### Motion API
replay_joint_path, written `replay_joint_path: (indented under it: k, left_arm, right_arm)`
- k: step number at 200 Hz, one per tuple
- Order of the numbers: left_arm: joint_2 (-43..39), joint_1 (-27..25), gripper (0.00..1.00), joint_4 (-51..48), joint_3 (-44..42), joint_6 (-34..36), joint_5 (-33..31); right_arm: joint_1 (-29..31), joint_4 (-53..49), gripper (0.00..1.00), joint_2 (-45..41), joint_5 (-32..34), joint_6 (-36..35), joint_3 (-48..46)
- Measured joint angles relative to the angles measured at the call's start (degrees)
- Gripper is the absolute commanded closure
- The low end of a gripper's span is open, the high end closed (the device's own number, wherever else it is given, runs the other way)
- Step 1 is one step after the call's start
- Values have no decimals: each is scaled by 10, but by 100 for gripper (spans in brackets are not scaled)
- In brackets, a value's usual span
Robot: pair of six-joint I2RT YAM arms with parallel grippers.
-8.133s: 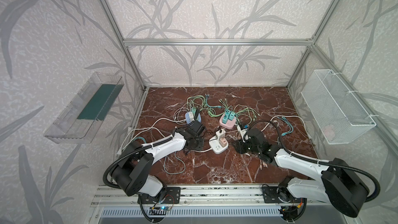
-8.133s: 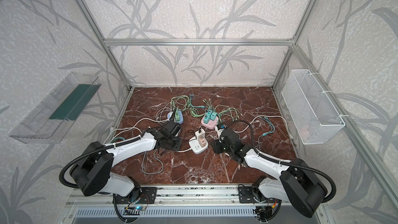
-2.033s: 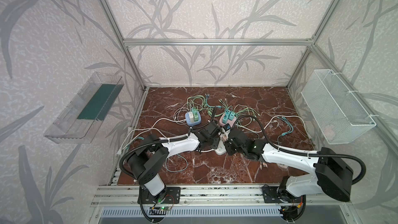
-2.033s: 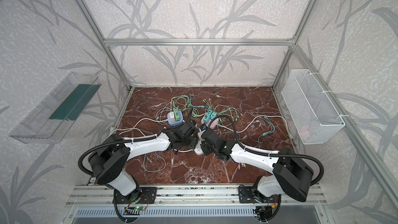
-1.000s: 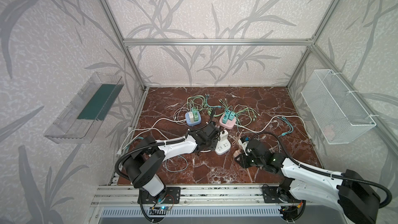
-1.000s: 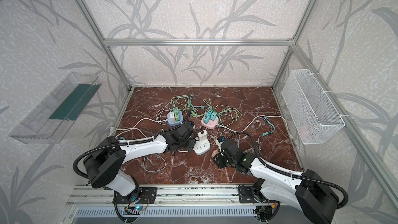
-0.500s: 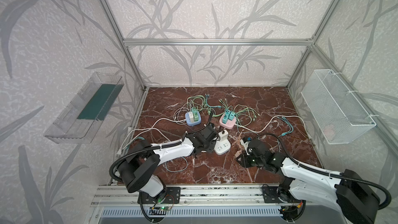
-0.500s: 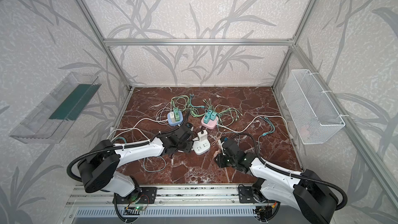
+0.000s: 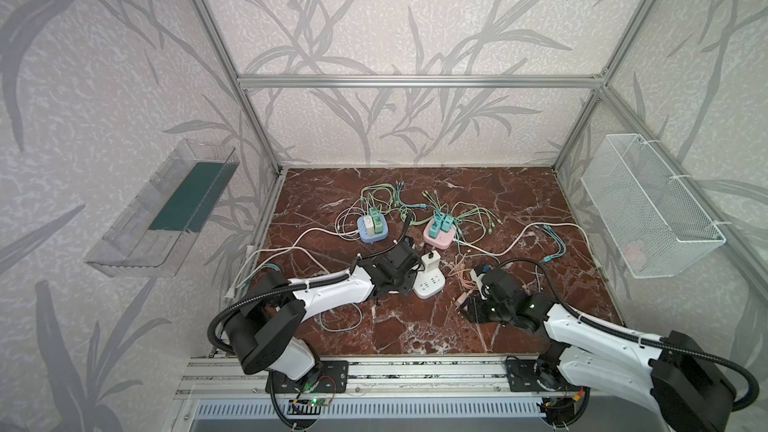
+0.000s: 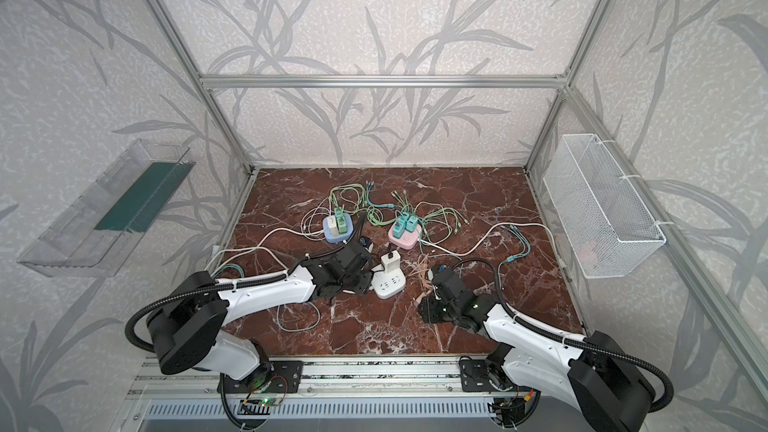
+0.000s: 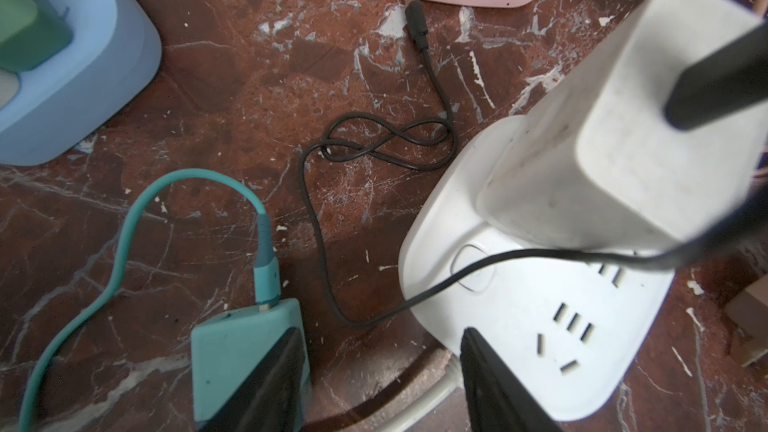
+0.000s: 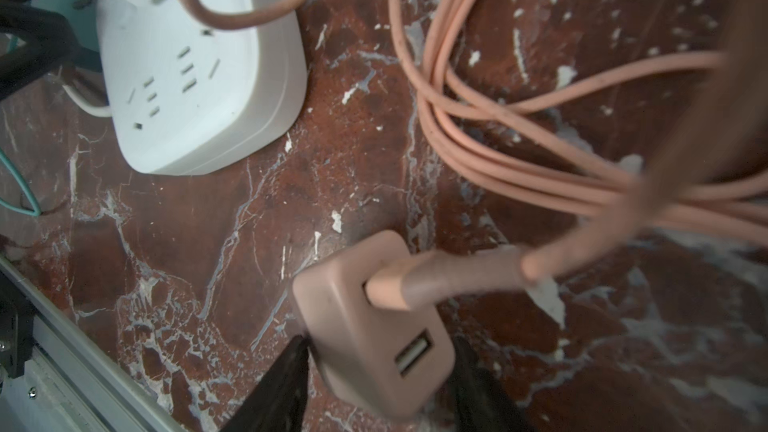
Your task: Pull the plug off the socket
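The white socket lies mid-floor with a white plug still standing in it. A peach plug with its peach cable is off the socket, low over the floor to the front right. My right gripper is open, its fingers either side of that plug with small gaps. My left gripper is open beside the socket's left edge. One of its fingers is over the socket's corner, the other over a loose teal plug.
Behind stand a blue socket with green plugs and a pink socket with teal plugs, amid tangled cables. A thin black cable loops on the floor. A wire basket hangs right, a clear tray left. The front rail is close.
My right gripper carried the peach plug from the socket to the front right, then opened its jaws around it. My left gripper drew back slightly along the socket's left side.
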Motion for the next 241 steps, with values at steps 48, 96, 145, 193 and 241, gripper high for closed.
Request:
replay_joint_path:
  k: [48,96,145,193,241]
  left_arm:
    - [-12,0,39,0,-1,4,-9]
    - [-36,0,38,7,-20,5,-17]
    - [-43,0,37,12,-28,5,-23]
    - [-47,0,36,21,-33,5,-26]
    - [-54,-1,35,30,-40,5,-26]
  right_arm:
    - [-3,-28,38,-23,20,-10,14]
    - [-3,-42,24,-61,37,-32,28]
    - [-3,-67,16,-79,63,-49,55]
    - [-3,-80,15,-103,85,-67,66]
    - [1,-52,17,-58,82,-88,73]
